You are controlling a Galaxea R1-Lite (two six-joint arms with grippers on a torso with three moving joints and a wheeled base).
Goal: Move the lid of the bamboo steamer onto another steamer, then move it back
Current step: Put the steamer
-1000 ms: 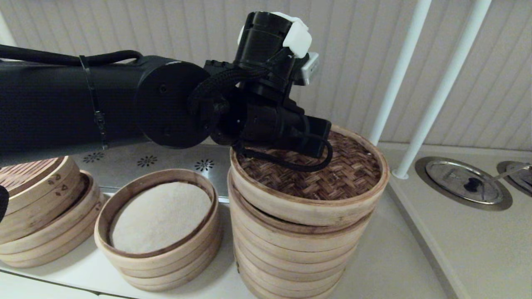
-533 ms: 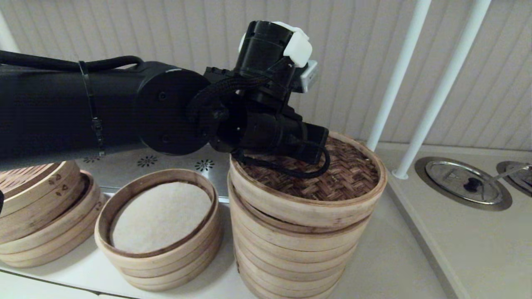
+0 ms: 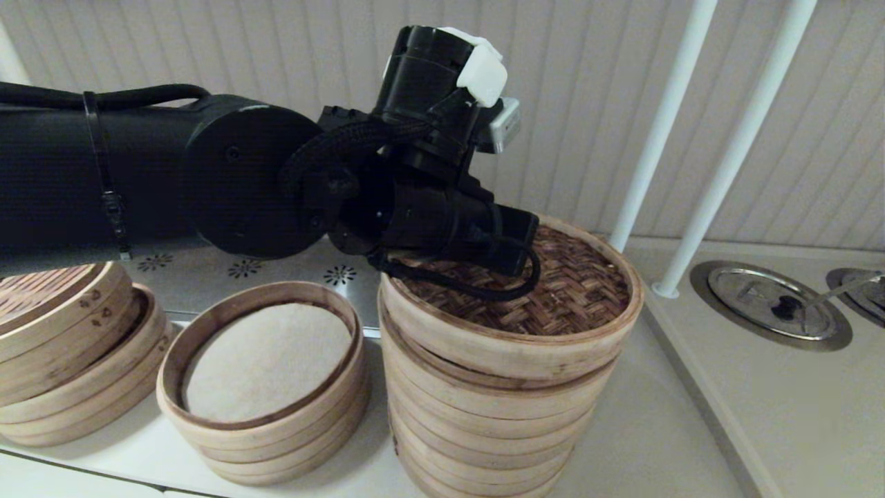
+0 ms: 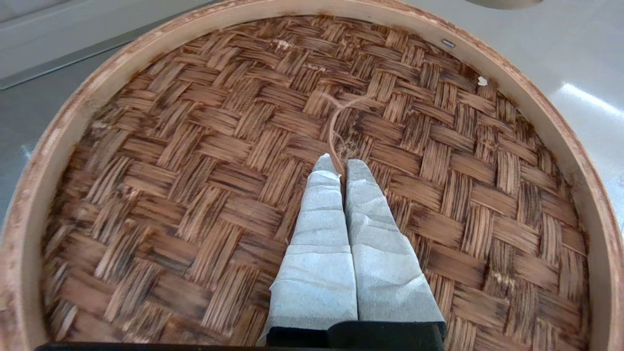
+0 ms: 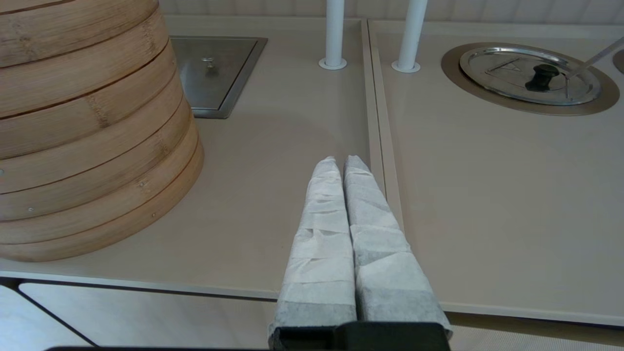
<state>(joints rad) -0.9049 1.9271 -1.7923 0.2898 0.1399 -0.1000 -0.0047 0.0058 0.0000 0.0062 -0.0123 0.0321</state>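
Note:
The bamboo steamer lid [image 3: 581,297], dark herringbone weave inside a pale rim, rests a little askew on top of the tall steamer stack [image 3: 484,429]. My left gripper [image 4: 340,165] is down on the middle of the lid [image 4: 195,195], shut, with the lid's thin fibre loop pinched between its fingertips. In the head view the wrist body hides those fingertips. My right gripper [image 5: 343,163] is shut on nothing and hovers low over the counter beside the base of the tall stack [image 5: 87,146]; the head view does not show it.
A shorter three-ring steamer with a whitish liner [image 3: 266,360] stands left of the tall stack. A tilted stack with heart marks [image 3: 62,346] is at the far left. Two white poles [image 3: 664,117] rise behind. A round metal cover [image 3: 771,301] sits in the counter at right.
My left arm has drawn back a little to the left, still holding the lid's loop. The lid has settled slightly lower and leftward on the tall stack.

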